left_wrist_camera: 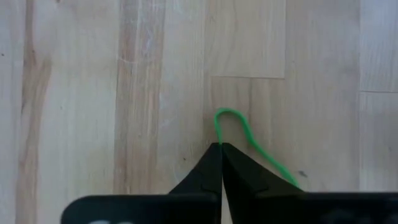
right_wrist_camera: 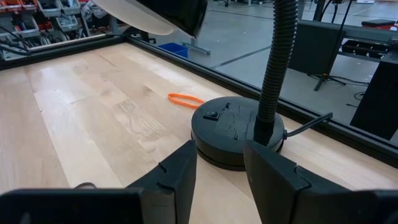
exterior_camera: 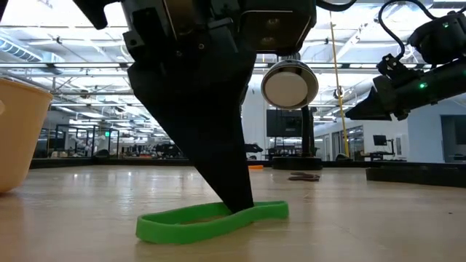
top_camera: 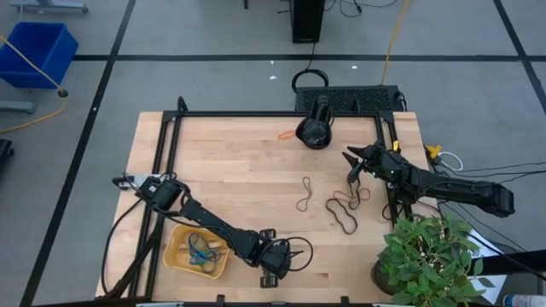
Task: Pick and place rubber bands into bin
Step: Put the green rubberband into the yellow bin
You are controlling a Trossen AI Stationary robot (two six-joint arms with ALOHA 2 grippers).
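Note:
A green rubber band (exterior_camera: 189, 222) lies flat on the wooden table near its front edge. My left gripper (top_camera: 283, 256) stands over it, shut on it, just right of the orange-yellow bin (top_camera: 175, 256), which holds several bands. Brown rubber bands (top_camera: 304, 194) (top_camera: 345, 210) lie at mid-table, and an orange one (right_wrist_camera: 185, 99) lies near the far edge. My right gripper (right_wrist_camera: 217, 168) hovers open toward the table's right side, in front of a black lamp base (right_wrist_camera: 236, 127), touching nothing. My left gripper pinches the green rubber band between its two fingertips, at a spot on the strand (left_wrist_camera: 217, 138) beside one curved end of the loop. The fingers (exterior_camera: 233, 182) come from above, slanting steeply down. The band lies slack on the table, its loop showing on both sides of the tips.
A black gooseneck lamp (top_camera: 314, 130) stands at the far middle of the table. A potted plant (top_camera: 426, 256) fills the near right corner. A black frame rail (top_camera: 256, 113) runs along the far edge. A blue tub (top_camera: 38, 51) sits on the floor at far left.

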